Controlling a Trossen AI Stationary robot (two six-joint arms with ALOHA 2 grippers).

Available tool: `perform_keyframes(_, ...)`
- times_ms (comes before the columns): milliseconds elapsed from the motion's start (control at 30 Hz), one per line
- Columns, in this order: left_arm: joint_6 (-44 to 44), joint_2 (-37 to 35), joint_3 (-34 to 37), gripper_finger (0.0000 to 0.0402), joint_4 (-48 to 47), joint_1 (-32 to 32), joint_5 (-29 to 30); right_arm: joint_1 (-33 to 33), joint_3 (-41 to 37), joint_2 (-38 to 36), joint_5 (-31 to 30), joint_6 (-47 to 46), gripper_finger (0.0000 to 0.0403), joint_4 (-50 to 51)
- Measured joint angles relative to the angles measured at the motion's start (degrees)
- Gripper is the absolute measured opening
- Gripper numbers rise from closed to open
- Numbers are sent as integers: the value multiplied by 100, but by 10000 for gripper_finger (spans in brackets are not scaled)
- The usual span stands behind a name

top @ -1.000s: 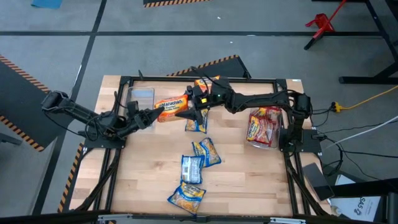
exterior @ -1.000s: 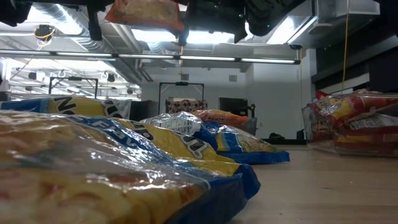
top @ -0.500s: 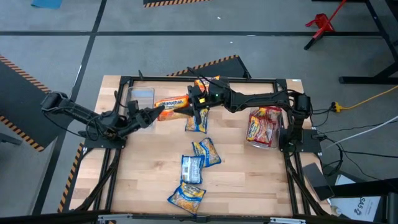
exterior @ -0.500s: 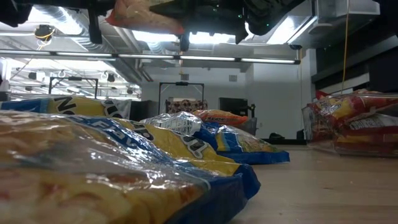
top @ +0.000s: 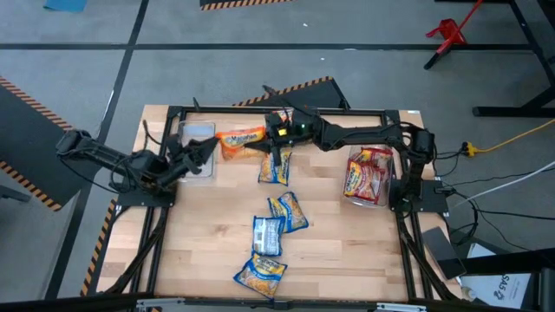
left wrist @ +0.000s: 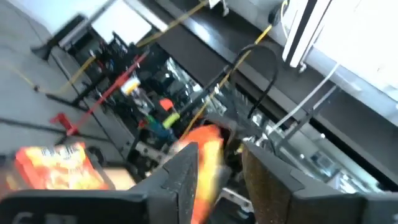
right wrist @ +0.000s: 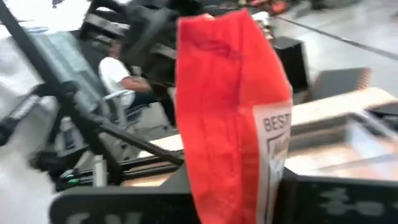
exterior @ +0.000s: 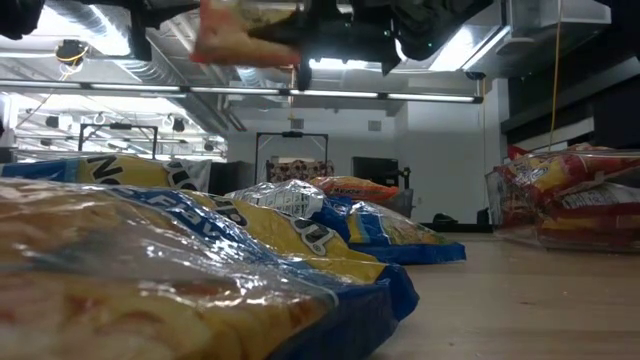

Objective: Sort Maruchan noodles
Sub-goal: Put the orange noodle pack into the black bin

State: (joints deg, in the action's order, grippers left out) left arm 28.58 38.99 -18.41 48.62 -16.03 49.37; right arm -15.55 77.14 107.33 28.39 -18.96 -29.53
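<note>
Above the table's far edge, right gripper clamping orange packet, left gripper parted beside it

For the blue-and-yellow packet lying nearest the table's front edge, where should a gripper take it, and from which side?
Probably from straight above, closing across one short end of the blue-and-yellow packet. It lies flat on the table, angled, close up against the next packet, so its crimped end seam is the thin part two fingers could pinch. The right gripper already holds an orange packet.
</note>
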Motion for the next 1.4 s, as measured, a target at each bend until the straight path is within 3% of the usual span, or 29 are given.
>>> perform_keyframes(167, -417, -293, -2, 125, -56, 0, 150, -433, -6, -292, -170, -26, 9, 598)
perform_keyframes(267, -515, -427, -2, 125, -232, -2, 312, -766, -6, -697, -592, -25, 12, 1624)
perform_keyframes(500, -487, -578, -2, 125, -419, -11, 509, -1569, -4, -1781, -3181, -30, 11, 4757)
perform_keyframes(600, -485, -576, -2, 125, -424, -11, 721, -1788, -3, -1932, -3840, -422, 8, 5608)
perform_keyframes(833, -483, -576, -2, 125, -431, -11, 1118, -2095, -16, -1552, -3841, -1155, 25, 6597)
perform_keyframes(1167, -480, -576, -2, 125, -452, -11, 1118, -2086, -8, -1357, -3733, -1763, 17, 6823)
perform_keyframes(1400, -500, -576, -2, 125, -493, -11, 1121, -2079, -8, -985, -3300, -1849, 21, 6901)
